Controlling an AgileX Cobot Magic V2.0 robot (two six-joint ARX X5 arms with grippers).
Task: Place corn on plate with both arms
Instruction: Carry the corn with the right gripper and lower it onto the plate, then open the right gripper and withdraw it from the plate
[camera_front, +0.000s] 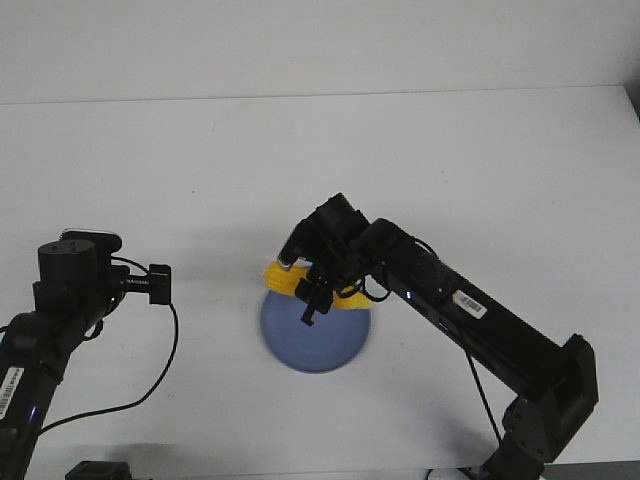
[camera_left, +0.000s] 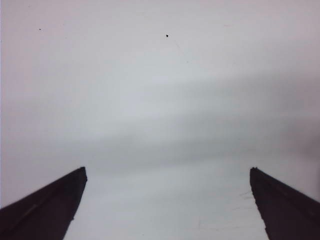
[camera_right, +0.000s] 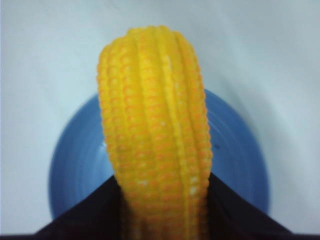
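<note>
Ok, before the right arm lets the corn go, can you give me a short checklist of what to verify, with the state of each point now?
1. Corn is held by the right gripper: ok, the fingers are closed on both sides of the cob in the right wrist view.
2. Corn is over the plate: ok, the blue plate lies behind the cob in the wrist view.
3. Corn already rests on the plate: cannot tell, no contact is visible.
4. Plate is free of other things: ok for the visible part.
5. Left gripper is out of the way: ok, it is open over bare table, far from the plate.
</note>
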